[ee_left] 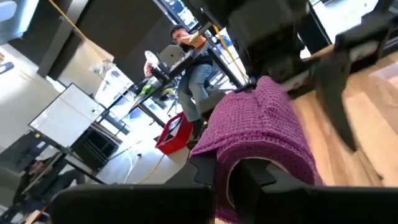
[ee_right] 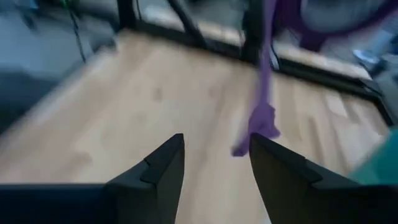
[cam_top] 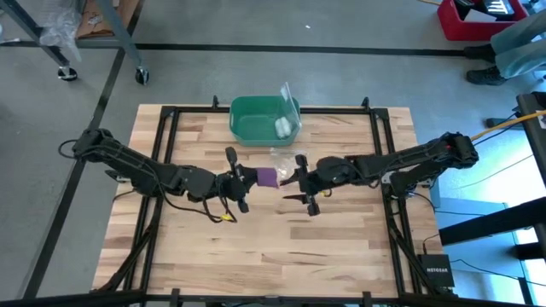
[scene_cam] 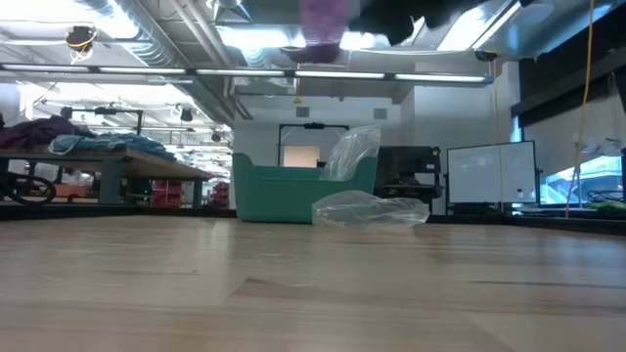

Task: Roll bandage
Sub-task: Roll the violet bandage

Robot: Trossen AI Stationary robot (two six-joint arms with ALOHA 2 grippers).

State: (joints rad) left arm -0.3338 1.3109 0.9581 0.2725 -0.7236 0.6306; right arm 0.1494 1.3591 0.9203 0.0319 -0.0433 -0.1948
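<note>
**Bandage held in mid-air between both arms**

The far end of the bandage [cam_top: 268,176] is hiding behind the left pincer [cam_top: 241,176], so how much is rolled is hard to judge. From table height only a purple scrap [scene_cam: 324,24] and part of the dark right pincer are showing at the upper edge, with the rest of both arms out of view.

The left arm is reaching in high from its side toward the table [cam_top: 341,247] centre, its pincer clenched on the purple fabric [ee_left: 261,134], which is bunching over the fingers [ee_left: 249,180]. The right arm is stretching in from the opposite side, meeting it nose to nose. The right pincer [ee_right: 214,165] is standing parted, with a thin purple tail [ee_right: 264,106] dangling just ahead of its fingertips; whether it is touching is unclear.

A green bin [cam_top: 264,119] is sitting behind, with clear plastic wrap [scene_cam: 370,208] beside it.
</note>
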